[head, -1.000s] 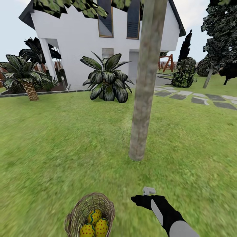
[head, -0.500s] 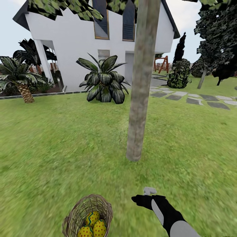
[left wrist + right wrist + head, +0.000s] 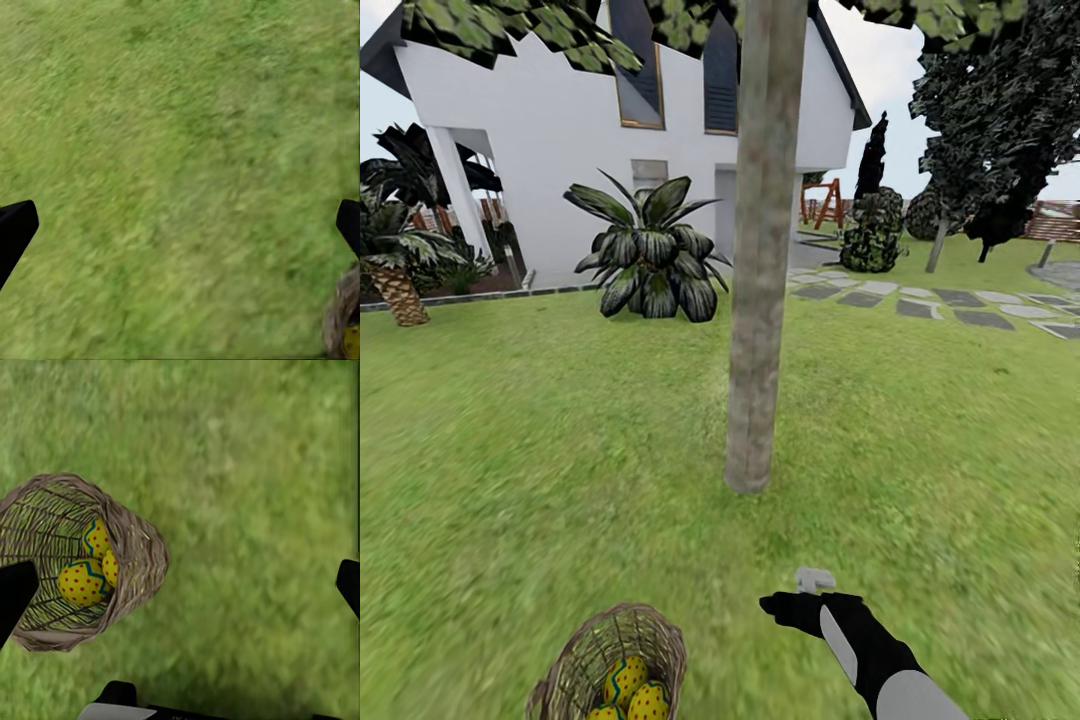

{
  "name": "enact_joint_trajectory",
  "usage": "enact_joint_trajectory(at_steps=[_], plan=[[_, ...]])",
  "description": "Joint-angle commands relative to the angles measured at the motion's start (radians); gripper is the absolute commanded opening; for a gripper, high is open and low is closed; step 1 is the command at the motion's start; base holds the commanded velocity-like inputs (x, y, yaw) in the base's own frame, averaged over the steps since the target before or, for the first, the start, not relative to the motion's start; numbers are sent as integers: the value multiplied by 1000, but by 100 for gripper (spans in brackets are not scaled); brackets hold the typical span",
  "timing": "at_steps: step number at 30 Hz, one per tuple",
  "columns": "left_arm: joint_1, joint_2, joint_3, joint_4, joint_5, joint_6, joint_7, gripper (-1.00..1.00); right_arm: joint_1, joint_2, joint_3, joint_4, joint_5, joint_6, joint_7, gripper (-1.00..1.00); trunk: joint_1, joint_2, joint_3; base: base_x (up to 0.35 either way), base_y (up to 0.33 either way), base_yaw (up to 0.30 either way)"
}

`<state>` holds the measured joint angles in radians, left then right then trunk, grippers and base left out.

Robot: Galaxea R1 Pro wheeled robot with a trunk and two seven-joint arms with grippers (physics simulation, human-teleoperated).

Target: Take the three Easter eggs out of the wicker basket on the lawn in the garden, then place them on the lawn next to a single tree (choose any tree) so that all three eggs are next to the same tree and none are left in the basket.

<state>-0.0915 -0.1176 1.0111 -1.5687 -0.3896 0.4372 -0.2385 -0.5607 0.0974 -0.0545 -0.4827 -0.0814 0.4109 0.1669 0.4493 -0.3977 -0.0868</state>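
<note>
The wicker basket [image 3: 585,650] stands on the lawn [image 3: 510,450] at the bottom of the head view, cut off by the frame edge. Three yellow red-dotted Easter eggs lie in it: one egg [image 3: 81,583], a second [image 3: 94,536] and a third [image 3: 111,566]. The tree [image 3: 760,300] rises a short way beyond the basket, its grey-brown trunk straight. My right gripper [image 3: 770,603] hovers to the right of the basket, open and holding nothing; its right wrist view looks down at the basket [image 3: 139,547]. My left gripper [image 3: 180,225] is open over bare grass, with the basket rim [image 3: 341,315] at the corner.
A white house stands behind. A low broad-leaved dark plant [image 3: 650,265] grows left of the trunk, and a palm [image 3: 395,270] at the far left. The grey stepping-stone path [image 3: 940,305] runs at the right, with dark trees [image 3: 980,130] beyond it.
The whole head view has swung: house, plant, tree and basket slid left and the basket sank lower, so the camera moved. My right arm keeps its place in the picture.
</note>
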Motion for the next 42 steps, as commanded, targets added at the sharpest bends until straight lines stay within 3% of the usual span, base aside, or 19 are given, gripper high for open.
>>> enact_joint_trajectory(at_steps=[1, 2, 5, 6, 8, 10, 11, 13, 17, 19, 22, 27, 30, 33, 38, 42], plan=[[-1, -1, -30, 0, -12, 8, -4, 100, -1, 1, -6, -1, -6, 6, 2, 100, 1, -2, -1, 0, 0, -149], [-1, -2, -85, 7, -13, 16, 12, 100, -1, 1, -6, -1, -6, 6, 2, 100, 1, -2, 0, 0, 0, -145], [-2, -3, -198, 49, -14, 23, 65, 100, -1, 1, -5, -1, -5, 6, 2, 100, 1, -2, 4, 0, 0, -139], [-4, -3, -256, 99, -11, 23, 100, 100, -1, 1, -5, -1, -5, 5, 2, 100, 1, -2, 6, 0, 0, -132], [-24, -2, -331, 206, 2, -6, 164, 100, -1, 1, -5, -1, -5, 5, 2, 100, 1, -2, 8, 0, 0, -127], [-51, -2, -367, 286, 11, -51, 217, 100, -1, 0, -5, -1, -5, 5, 2, 100, 1, -2, 11, 0, 0, -121], [-74, -2, -391, 357, 17, -102, 274, 100, -1, 1, -5, -1, -5, 5, 2, 100, 1, -2, 12, 0, 0, -114], [-89, -3, -411, 403, 22, -146, 326, 100, -1, 1, -5, -2, -5, 5, 2, 100, 1, -2, 14, 0, 0, -109], [-108, -7, -508, 458, 31, -204, 403, 100, -1, 1, -5, -1, -5, 5, 2, 100, 1, -2, 19, 0, 0, -81], [-110, -8, -542, 467, 39, -213, 417, 100, -1, 1, -4, -1, -5, 5, 2, 100, 1, -2, 20, 0, 0, -36], [-112, -9, -564, 473, 51, -212, 426, 100, -1, 1, -5, -1, -5, 5, 2, 100, 1, -2, 21, 0, 0, -16], [-112, -10, -602, 477, 59, -163, 431, 100, -1, 1, -5, -1, -5, 5, 2, 100, 1, -2, 22, 0, 0, -5], [-112, -10, -658, 484, 58, -126, 432, 100, -1, 0, -5, -1, -5, 5, 2, 100, 1, -2, 23, 0, 0, -63], [-113, -10, -680, 488, 71, -86, 431, 100, -1, 0, -6, -2, -6, 5, 3, 100, 1, -2, 25, 0, 0, -155], [-111, -10, -735, 519, 170, -59, 429, 100, -1, -1, -6, -2, -7, 6, 3, 100, 1, -2, 30, -6, -46, -169], [-111, -7, -746, 561, 221, -68, 429, 100, -1, -1, -6, -2, -6, 6, 3, 100, 1, -2, 31, -33, -158, -59]])
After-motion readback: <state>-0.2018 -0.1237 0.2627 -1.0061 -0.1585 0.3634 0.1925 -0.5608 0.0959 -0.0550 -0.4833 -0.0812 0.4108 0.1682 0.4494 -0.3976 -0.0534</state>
